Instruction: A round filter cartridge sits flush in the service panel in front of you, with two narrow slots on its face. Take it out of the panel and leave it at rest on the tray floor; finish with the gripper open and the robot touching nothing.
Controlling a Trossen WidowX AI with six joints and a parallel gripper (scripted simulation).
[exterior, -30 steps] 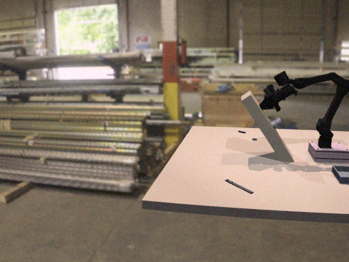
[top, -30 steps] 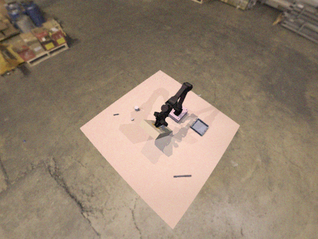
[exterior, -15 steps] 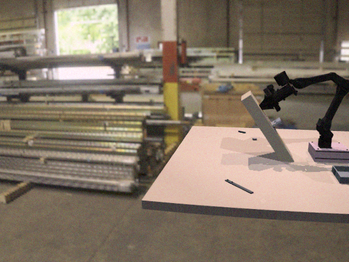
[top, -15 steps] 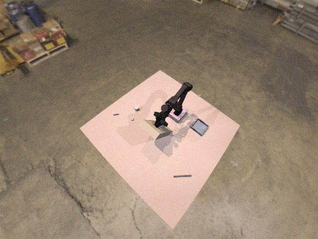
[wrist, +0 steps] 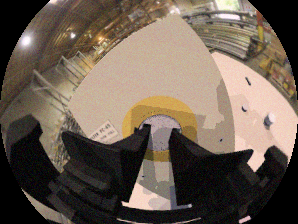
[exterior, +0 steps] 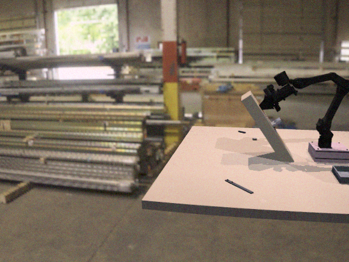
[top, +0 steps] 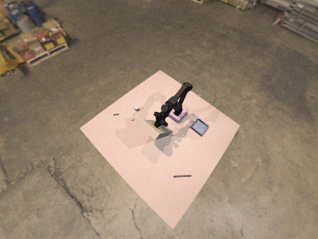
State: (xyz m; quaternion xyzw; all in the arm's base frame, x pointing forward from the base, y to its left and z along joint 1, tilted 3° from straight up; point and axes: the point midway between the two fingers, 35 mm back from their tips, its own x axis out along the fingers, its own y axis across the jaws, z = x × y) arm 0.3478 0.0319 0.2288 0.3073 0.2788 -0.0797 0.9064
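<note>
The grey round cartridge (wrist: 160, 121) sits inside a yellow ring (wrist: 131, 116) on the face of the beige service panel (top: 151, 132) (exterior: 268, 130) (wrist: 150, 65), which leans on the table. My gripper (top: 156, 125) (exterior: 261, 108) (wrist: 159, 130) is at the panel's upper face, shut on the cartridge, with one fingertip at each side of its face. The fingertips hide the two slots, and whether the cartridge stands out of the panel cannot be told. The shallow dark-rimmed tray (top: 199, 127) (exterior: 338, 176) holds nothing visible and stands beside the robot's base.
The pinkish base block (top: 177, 117) (exterior: 326, 155) is between panel and tray. A dark bar (top: 182, 176) (exterior: 239, 186) lies on the table. Beyond the panel are a white cylinder (top: 136, 108) (wrist: 270, 119), a small disc (top: 132, 119) (exterior: 254, 139) and a short dark piece (top: 116, 114) (exterior: 242, 131).
</note>
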